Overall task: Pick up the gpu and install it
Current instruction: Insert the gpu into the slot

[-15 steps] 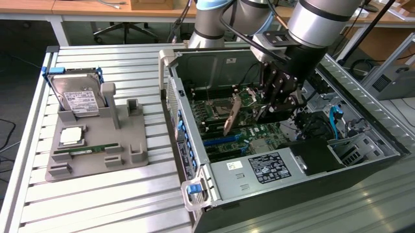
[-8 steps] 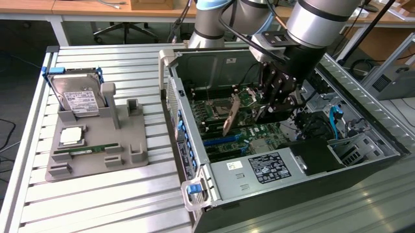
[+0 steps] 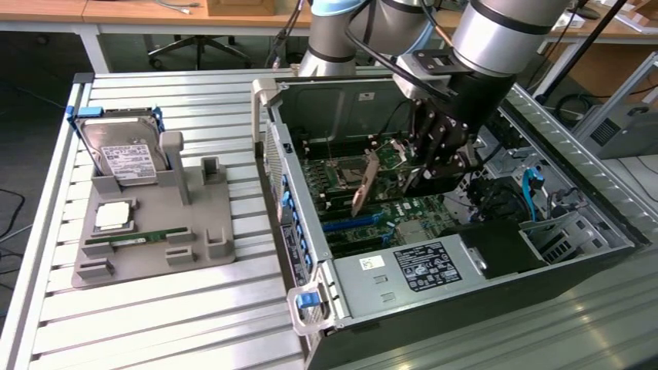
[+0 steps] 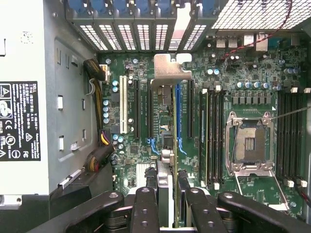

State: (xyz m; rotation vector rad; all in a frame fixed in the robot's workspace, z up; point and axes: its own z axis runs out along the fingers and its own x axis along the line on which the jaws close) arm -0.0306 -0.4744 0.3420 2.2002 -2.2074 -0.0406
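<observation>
Inside the open computer case [image 3: 308,231], my gripper [image 3: 432,166] is shut on the gpu [image 3: 362,196], a thin card with a tan-brown face. It holds the card on edge, tilted, just above the motherboard [image 3: 396,212]. In the wrist view the gpu [image 4: 165,182] runs edge-on from between my black fingers [image 4: 146,208] up to its silver end bracket [image 4: 167,73] near the case's rear slot openings. The card's edge lies beside the blue expansion slot [image 4: 177,116]; I cannot tell whether it touches the slot.
A grey parts holder [image 3: 206,223] stands on the slatted table at the exterior view's left. It carries a hard drive in a blue frame [image 3: 122,150], a processor [image 3: 113,216] and a green RAM stick [image 3: 134,240]. Power supply [image 3: 411,270] and cables [image 3: 529,193] crowd the case.
</observation>
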